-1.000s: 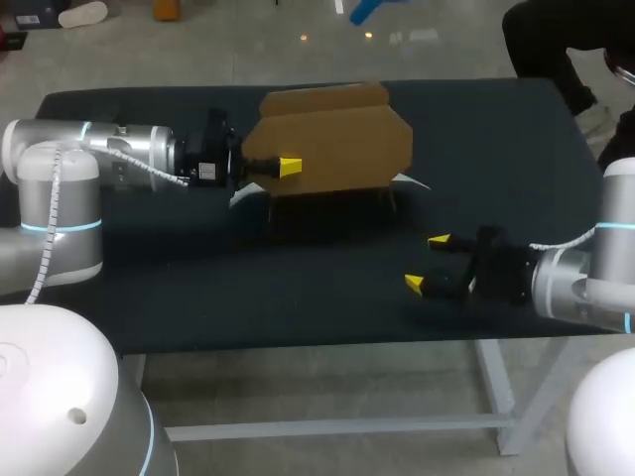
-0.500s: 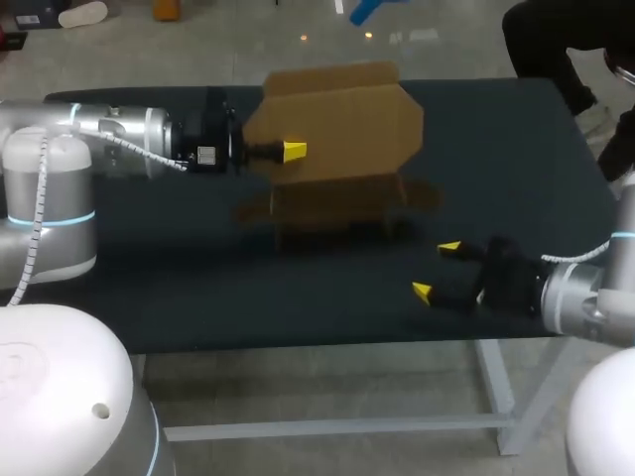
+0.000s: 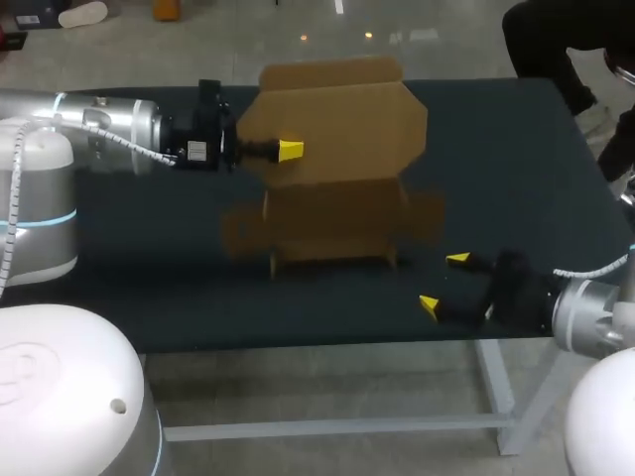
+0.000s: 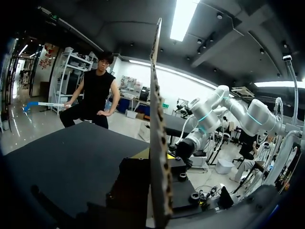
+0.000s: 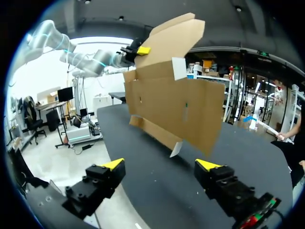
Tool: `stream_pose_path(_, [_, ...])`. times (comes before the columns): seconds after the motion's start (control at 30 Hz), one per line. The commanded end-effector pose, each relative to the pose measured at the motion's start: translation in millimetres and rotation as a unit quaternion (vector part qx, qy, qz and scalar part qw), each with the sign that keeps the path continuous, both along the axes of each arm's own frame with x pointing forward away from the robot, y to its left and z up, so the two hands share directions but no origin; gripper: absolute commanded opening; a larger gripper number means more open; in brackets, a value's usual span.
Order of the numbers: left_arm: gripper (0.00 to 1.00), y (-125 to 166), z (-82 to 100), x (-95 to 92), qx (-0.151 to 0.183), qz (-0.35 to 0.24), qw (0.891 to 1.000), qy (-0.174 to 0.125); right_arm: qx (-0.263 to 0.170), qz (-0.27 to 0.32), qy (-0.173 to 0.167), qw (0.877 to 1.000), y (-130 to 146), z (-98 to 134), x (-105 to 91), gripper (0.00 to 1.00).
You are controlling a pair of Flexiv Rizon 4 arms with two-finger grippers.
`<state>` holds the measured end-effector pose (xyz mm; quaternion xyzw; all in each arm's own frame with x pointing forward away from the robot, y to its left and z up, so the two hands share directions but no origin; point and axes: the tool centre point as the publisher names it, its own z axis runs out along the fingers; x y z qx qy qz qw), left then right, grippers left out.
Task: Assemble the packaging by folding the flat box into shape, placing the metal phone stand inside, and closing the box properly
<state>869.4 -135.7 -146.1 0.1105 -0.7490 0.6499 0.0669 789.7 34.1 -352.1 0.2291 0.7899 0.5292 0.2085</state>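
At left edge of flat box [image 3: 337, 169], held upright over desk [image 3: 149, 268]: left claw [image 3: 288, 151] pinching the cardboard; right claw [image 3: 443, 283] spread, empty, near box's lower right corner; step judged folding into shape, next calling for right claw to grip a free flap.

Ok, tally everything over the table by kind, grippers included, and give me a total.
Cardboard box: 1
Grippers: 2 (left gripper, right gripper)
Total: 3
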Motion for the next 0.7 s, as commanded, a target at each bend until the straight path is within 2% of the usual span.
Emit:
stream_pose_path(0.03, [0.00,3.5,2.4,3.5,0.006,-0.025,0.999,0.021,0.002,-0.003,-0.006,1.000,-1.9,2.2,-12.3,1.00])
stream_pose_path(0.4, [0.00,-2.2,-7.4,24.9,-0.006,-0.070,0.992,0.100,-0.004,-0.008,-0.009,1.000,2.1,4.7,-27.9,1.00])
stream_pose_path(0.5, [0.00,-3.6,-12.4,33.2,-0.008,-0.073,0.991,0.113,-0.005,-0.010,-0.008,1.000,2.7,4.9,-29.5,1.00])
stream_pose_path(0.6, [0.00,-6.4,-21.4,40.7,-0.002,-0.067,0.991,0.113,-0.005,-0.013,-0.007,1.000,3.4,4.8,-30.2,1.00])
stream_pose_path(0.7, [0.00,-5.7,-22.7,45.3,-0.010,-0.073,0.990,0.117,-0.006,-0.014,-0.006,1.000,4.7,5.4,-29.0,1.00])
